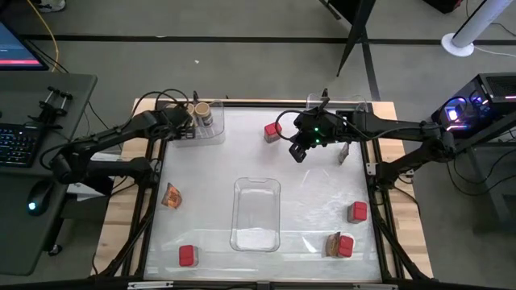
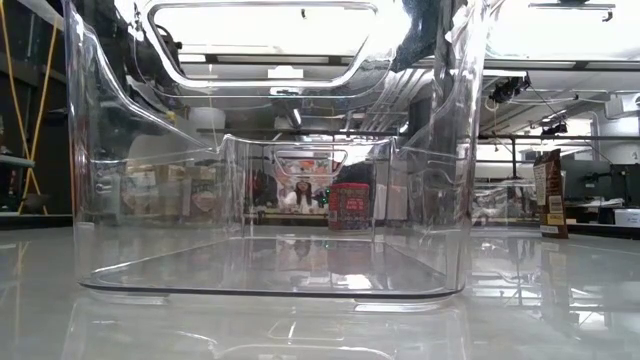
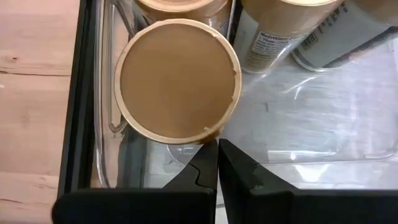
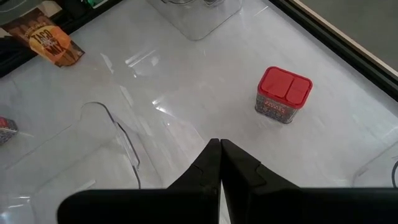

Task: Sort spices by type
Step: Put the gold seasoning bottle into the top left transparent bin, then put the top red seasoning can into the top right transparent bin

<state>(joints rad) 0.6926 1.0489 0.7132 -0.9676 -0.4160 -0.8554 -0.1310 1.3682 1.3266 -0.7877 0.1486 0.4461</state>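
My left gripper (image 3: 217, 148) is shut over the far-left clear tray (image 1: 211, 135). Its tips are right beside the tan lid of a round jar (image 3: 177, 78) that stands upright in that tray among other jars (image 3: 283, 34). My right gripper (image 4: 219, 148) is also shut and hovers above the far middle of the table (image 1: 300, 150). A red boxy container (image 4: 283, 94) stands upright on the table just left of it (image 1: 272, 131). More red containers (image 1: 187, 256) (image 1: 357, 212) and foil packets (image 1: 171, 195) (image 1: 339, 244) sit scattered on the table. My left gripper's shut fingertips (image 3: 211, 149) stand at the rim of the jar's tan lid (image 3: 205, 132), coming from above. I cannot tell whether they touch it. The jar stands upright in the tray.
A large clear tray (image 1: 256, 213) lies at the table's middle near side and fills the low view (image 2: 270, 150). Another clear tray (image 1: 339, 106) is at the far right. A dark packet (image 2: 548, 193) stands upright near it (image 1: 344, 151). Black rails (image 1: 153, 185) border the table.
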